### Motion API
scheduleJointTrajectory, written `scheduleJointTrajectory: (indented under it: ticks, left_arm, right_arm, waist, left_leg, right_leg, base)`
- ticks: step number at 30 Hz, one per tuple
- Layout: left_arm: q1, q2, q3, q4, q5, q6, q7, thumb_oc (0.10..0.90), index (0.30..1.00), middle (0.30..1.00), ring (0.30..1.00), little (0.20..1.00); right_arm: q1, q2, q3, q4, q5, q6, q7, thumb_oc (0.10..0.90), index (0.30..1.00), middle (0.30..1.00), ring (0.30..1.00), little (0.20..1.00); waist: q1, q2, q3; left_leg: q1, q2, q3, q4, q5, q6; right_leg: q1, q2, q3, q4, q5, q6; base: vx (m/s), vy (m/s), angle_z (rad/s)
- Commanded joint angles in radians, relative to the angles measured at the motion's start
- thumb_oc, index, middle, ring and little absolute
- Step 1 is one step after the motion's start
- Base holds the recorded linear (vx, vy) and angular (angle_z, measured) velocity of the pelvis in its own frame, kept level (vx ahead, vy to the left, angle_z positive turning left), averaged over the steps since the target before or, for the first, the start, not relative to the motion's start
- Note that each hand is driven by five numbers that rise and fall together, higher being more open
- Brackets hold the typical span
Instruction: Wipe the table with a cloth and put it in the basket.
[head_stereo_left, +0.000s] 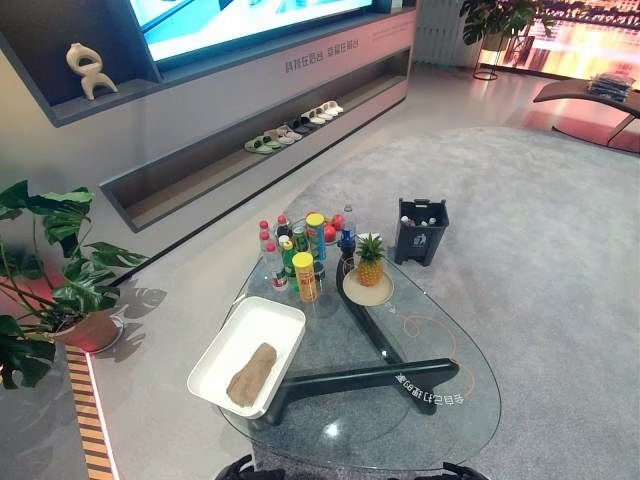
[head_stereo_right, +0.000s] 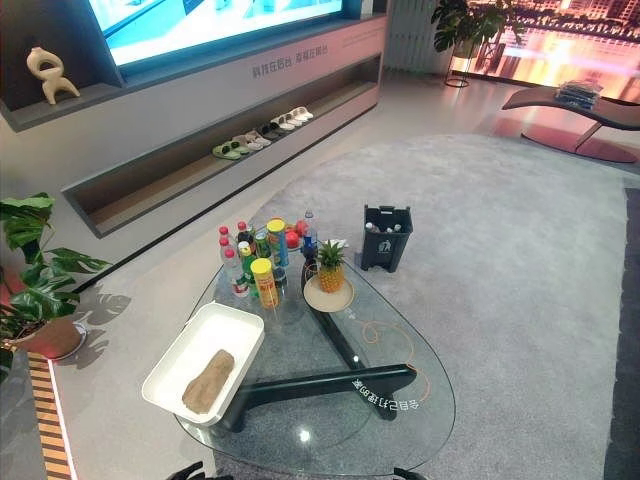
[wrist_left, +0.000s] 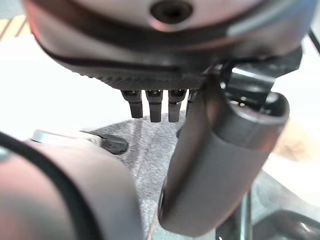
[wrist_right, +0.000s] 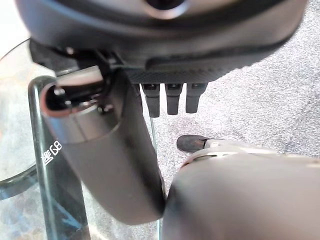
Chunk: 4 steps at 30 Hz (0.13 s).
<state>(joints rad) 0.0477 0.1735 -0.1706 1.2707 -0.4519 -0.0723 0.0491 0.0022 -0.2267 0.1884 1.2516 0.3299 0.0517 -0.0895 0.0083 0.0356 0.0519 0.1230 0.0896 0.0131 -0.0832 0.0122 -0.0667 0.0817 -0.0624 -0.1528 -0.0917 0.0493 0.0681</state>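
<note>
Crumpled brown cloth (head_stereo_left: 252, 374) lies lengthwise inside the white rectangular plastic basket (head_stereo_left: 285, 318), which sits on the near-left part of the rounded clear-glass worktop (head_stereo_left: 455, 405) with dark crossed legs beneath. Cloth is touched by neither hand. Farther back on the worktop, a tight cluster of plastic bottles and cans (head_stereo_left: 300, 248): red-capped clear bottles, green bottles, a yellow-lidded can nearest the basket. Just beside the cluster on the right, a small pineapple (head_stereo_left: 370, 261) stands upright on a round pale plate (head_stereo_left: 354, 292). On the grey carpet beyond the worktop, a dark grey bin (head_stereo_left: 421, 230) holding bottles. A green potted plant (head_stereo_left: 58, 275) stands on the floor to the left; pairs of slippers (head_stereo_left: 292, 129) line the low wall shelf. Left hand (wrist_left: 165, 75), seen in its wrist view, hangs with fingers straight and relaxed, thumb extended, holding nothing. Right hand (wrist_right: 172, 70), in its wrist view, likewise: fingers straight, thumb out, empty, beside the glass edge.
</note>
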Motion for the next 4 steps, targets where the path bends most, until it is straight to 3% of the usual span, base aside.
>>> scheduleJointTrajectory:
  ticks: [1, 4]
  left_arm:
    - [-0.057, -0.002, 0.019, 0.045, 0.001, -0.033, -0.023, 0.800, 0.900, 0.900, 0.900, 0.900]
    - [-0.066, -0.004, 0.013, 0.043, -0.005, -0.039, -0.036, 0.800, 0.900, 0.900, 0.900, 0.900]
  right_arm:
    - [-0.021, 0.025, 0.007, 0.077, -0.027, -0.001, -0.044, 0.800, 0.900, 0.900, 0.900, 0.900]
    - [-0.025, 0.032, 0.005, 0.083, -0.026, 0.007, -0.032, 0.800, 0.900, 0.900, 0.900, 0.900]
  waist:
    - [0.004, -0.049, 0.020]
    - [0.005, -0.050, 0.020]
  left_leg:
    - [-0.036, -0.059, 0.019, 0.011, 0.002, 0.019]
    - [-0.035, -0.059, 0.018, 0.009, 0.000, 0.021]
  right_leg:
    - [0.027, 0.001, 0.009, 0.021, -0.032, -0.001]
    - [0.026, 0.001, 0.010, 0.021, -0.032, -0.001]
  base:
    - [0.00, 0.000, 0.00]
    - [0.00, 0.000, 0.00]
